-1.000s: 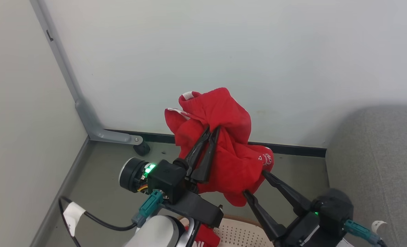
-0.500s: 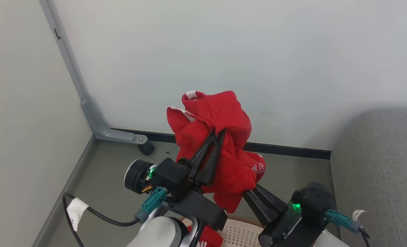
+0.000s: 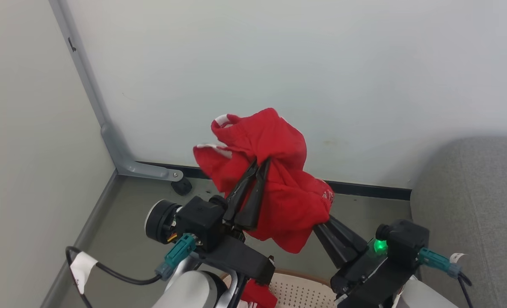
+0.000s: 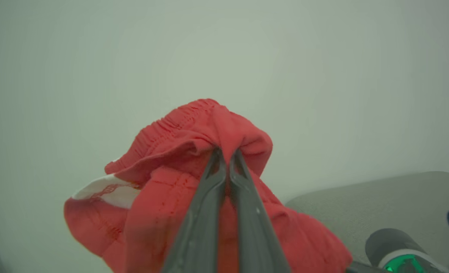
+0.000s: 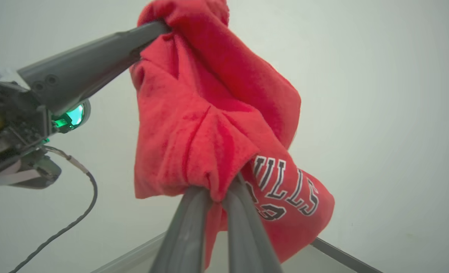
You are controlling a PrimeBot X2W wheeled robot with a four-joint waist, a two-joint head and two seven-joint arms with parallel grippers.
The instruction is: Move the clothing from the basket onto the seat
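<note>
While the left gripper stays pinched on a fold near the top of the clothing, just as it was a second ago, the right gripper has changed. Its two fingers, then spread wide on either side of the lower hem, now lie together and clamp that hem, their tips buried in the red cloth. The clothing hangs bunched in the air between the two grippers, in front of the pale wall and above the grey floor. It is clear of the basket at the bottom edge of the head view and well short of the seat at the right. Compared with half a second ago, with the wall post in the same place, the bundle sits a little higher and further left. The white lettering on its lower right part has risen with it. A second red piece shows at the basket's left end, partly hidden by the left arm. In the left wrist view the fingers meet on a ridge of cloth below an elastic waistband, with a white panel to one side. In the right wrist view the fingers close on a gathered corner just beside the letters.
</note>
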